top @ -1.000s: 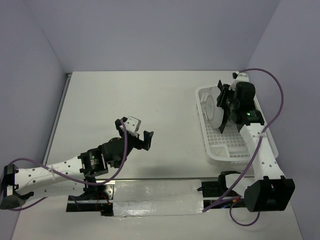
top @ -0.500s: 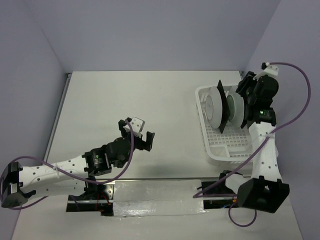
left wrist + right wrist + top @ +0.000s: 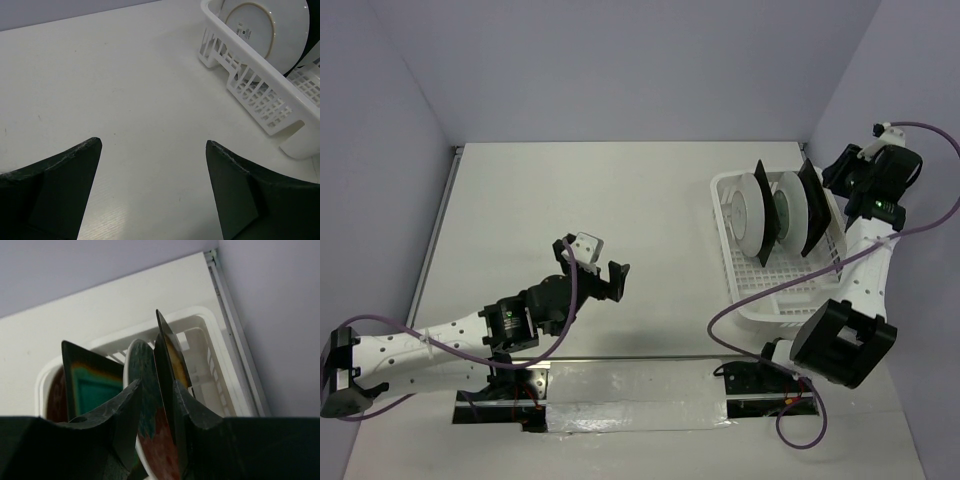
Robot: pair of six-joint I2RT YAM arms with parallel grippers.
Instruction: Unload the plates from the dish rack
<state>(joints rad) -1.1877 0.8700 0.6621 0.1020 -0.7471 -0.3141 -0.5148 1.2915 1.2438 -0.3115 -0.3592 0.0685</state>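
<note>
The white dish rack (image 3: pixel 770 285) stands at the right and holds several upright plates. They are a round plate with a pale back (image 3: pixel 748 215), a black-rimmed teal square plate (image 3: pixel 765 210), a second round plate (image 3: pixel 790 212) and the amber square plate (image 3: pixel 812 215). My right gripper (image 3: pixel 838 178) hovers above the rack's far right corner, jaws a little apart. In the right wrist view the gripper (image 3: pixel 156 382) frames the amber plate's edge (image 3: pixel 167 352), beside the floral plate (image 3: pixel 142 365) and the teal plate (image 3: pixel 95 385); I cannot tell whether it touches. My left gripper (image 3: pixel 593 262) is open and empty over the table.
The left wrist view shows the gripper (image 3: pixel 153 141) wide open above bare tabletop, with the rack (image 3: pixel 260 100) and a pale plate back (image 3: pixel 280 30) at its upper right. A purple side wall stands just right of the rack. The right arm's purple cable (image 3: pixel 770 290) drapes over the rack's near end.
My right gripper rose out from among the plates and drew back to the right past the rack's far corner. The plates stayed in the rack. The left arm barely moved.
</note>
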